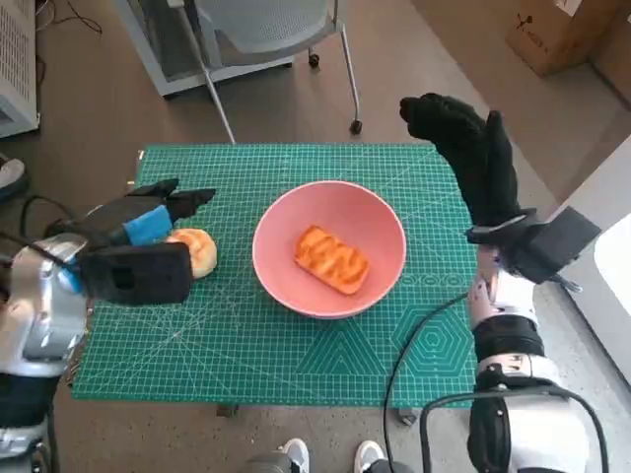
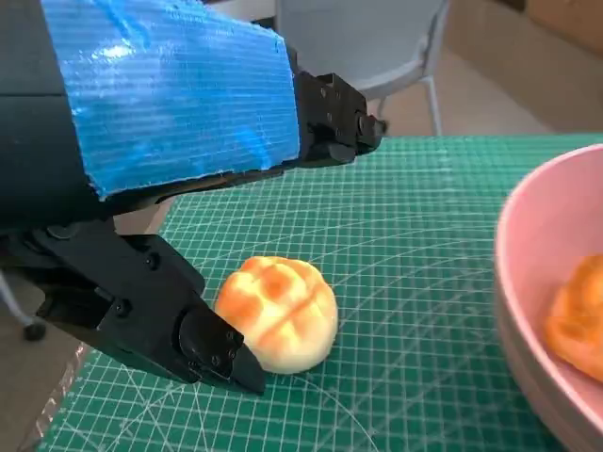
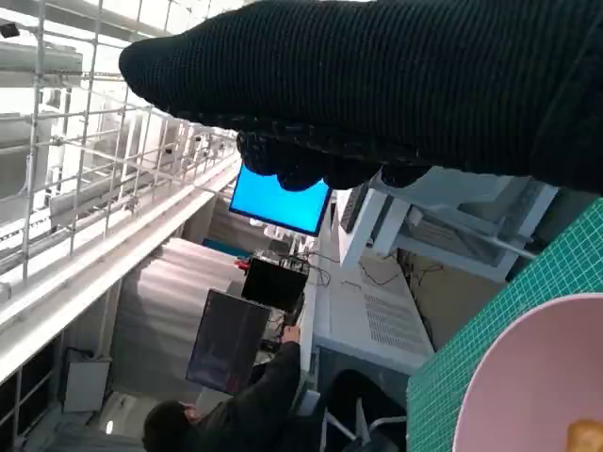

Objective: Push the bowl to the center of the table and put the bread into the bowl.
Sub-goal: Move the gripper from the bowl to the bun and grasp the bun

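Note:
The pink bowl stands near the middle of the green mat, with an orange-glazed piece of bread lying inside it. A round pale bun rests on the mat to the bowl's left. My left hand hovers over that bun with fingers apart, one black finger close beside the bun and holding nothing. My right hand is raised off the table's right edge, fingers extended upward, empty. The bowl's rim and the bread show in the left wrist view, and the bowl's rim in the right wrist view.
The green cutting mat covers the small table. A grey chair stands beyond the far edge and a cardboard box sits at the far right. A person's shoes show below the near edge. A seated person faces monitors.

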Motion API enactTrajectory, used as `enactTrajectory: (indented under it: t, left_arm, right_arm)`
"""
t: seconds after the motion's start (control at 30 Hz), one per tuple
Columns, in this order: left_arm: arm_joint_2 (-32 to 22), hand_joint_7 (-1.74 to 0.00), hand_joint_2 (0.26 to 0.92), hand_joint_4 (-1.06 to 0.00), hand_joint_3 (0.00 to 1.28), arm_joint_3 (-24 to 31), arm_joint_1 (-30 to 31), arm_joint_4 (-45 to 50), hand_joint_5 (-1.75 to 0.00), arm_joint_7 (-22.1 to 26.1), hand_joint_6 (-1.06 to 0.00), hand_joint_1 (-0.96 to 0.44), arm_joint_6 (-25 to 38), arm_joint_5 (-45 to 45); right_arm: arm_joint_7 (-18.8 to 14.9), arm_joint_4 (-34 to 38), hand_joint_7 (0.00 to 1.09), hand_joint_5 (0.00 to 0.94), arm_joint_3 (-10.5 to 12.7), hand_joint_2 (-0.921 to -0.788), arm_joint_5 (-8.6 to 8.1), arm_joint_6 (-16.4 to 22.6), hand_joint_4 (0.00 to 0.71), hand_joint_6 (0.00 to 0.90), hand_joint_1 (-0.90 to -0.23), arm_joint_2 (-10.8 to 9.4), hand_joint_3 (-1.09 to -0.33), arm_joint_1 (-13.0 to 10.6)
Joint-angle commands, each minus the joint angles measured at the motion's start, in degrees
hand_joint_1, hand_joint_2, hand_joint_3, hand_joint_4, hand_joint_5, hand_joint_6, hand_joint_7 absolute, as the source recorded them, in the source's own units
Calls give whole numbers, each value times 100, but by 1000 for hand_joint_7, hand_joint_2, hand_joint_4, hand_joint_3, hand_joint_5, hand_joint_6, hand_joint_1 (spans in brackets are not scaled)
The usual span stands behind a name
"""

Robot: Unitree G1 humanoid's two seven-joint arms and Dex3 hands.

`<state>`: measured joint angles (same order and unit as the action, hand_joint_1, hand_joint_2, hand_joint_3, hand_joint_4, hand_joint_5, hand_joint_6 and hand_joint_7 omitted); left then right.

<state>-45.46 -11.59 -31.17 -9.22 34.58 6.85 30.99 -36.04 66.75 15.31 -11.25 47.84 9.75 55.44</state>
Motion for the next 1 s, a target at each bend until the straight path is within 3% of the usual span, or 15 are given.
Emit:
enactTrajectory:
  t: [0.03, 0.37, 0.57, 0.8, 0.83, 0.9, 1.0]
  left_arm:
    - [225, -16, 710, -33, 12, -231, -292, -523, -9, -149, -232, -26, -6, 173]
    - [545, -32, 744, -122, 24, -571, -755, -1687, -21, -404, -311, 29, 46, 415]
    - [671, -29, 772, -235, 32, -732, -956, -2176, -24, -575, -381, 34, 58, 565]
    - [811, -48, 834, -475, 39, -901, -1064, -2566, -39, -837, -547, 26, 33, 707]
    - [824, -59, 846, -577, 40, -915, -1070, -2611, -78, -861, -587, 26, 27, 715]
    - [852, -76, 862, -676, 41, -962, -1089, -2728, -120, -912, -639, 27, 2, 747]
    - [880, -103, 884, -763, 44, -1047, -1135, -2918, -164, -963, -707, 27, -58, 793]
  right_arm:
    - [39, 59, 0, 0, -7, -921, 6, -35, 198, 338, -634, 78, -637, -48]
    - [87, 29, 0, 0, -12, -921, 16, -3, 197, 337, -622, 106, -639, -61]
    - [113, 5, 0, 0, -16, -921, 13, 34, 193, 336, -623, 105, -641, -77]
    - [64, 0, 0, 0, -1, -921, -35, 30, 185, 331, -624, 76, -641, -82]
    - [64, 0, 0, 0, -2, -921, -36, 31, 184, 329, -625, 71, -641, -82]
    - [68, -2, 0, 0, -6, -921, -34, 37, 183, 326, -627, 58, -640, -85]
    - [74, 11, 0, 0, -6, -921, -29, 32, 182, 324, -630, 57, -641, -82]
